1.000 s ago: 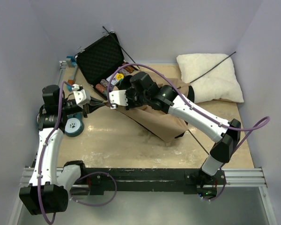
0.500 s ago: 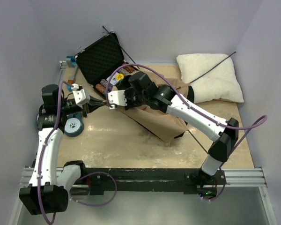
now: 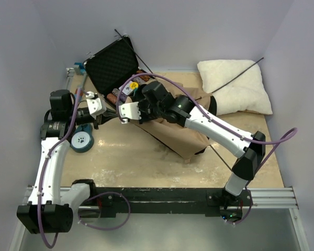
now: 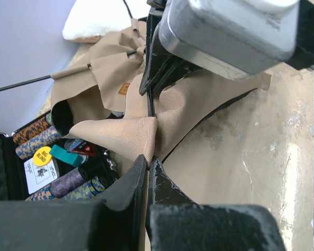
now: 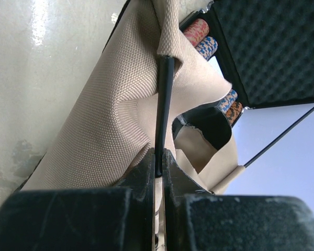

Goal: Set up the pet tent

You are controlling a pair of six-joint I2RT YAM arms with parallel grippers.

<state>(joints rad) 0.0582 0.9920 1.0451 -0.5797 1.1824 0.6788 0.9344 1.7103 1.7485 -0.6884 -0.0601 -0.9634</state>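
- Left gripper [image 4: 148, 163], jaws pinched together, grips a pointed corner of the tan fabric of the pet tent [image 3: 180, 137], as seen from the left wrist.
- Right gripper [image 5: 158, 159], jaws likewise closed tight, clamps a thin dark pole [image 5: 162, 104]. The pole's far end runs into a woven sleeve of the same tan cloth.
- From the overhead camera, both grippers meet tip to tip over the left middle of the table [image 3: 131, 157], at the tent's left end.
- The pet tent lies collapsed and rumpled near the table's centre, under the right arm. It stretches from the open black case [image 3: 112, 65] at the back left toward the near right, and a dark edge shows along its lower side.
- A small label [image 4: 124, 89] is sewn onto a fold of the tent behind the pinched corner.
- Stacks of coloured chips [image 4: 42, 136] fill the case just beside the cloth, and its foam-lined lid stands open.
- A white pillow [image 3: 235, 86] rests at the back right, touching the tent's far end, with a second pole [image 3: 240, 73] slanting across it.
- A teal disc [image 3: 83, 140] with a paw print sits near the left arm, apart from the tent.
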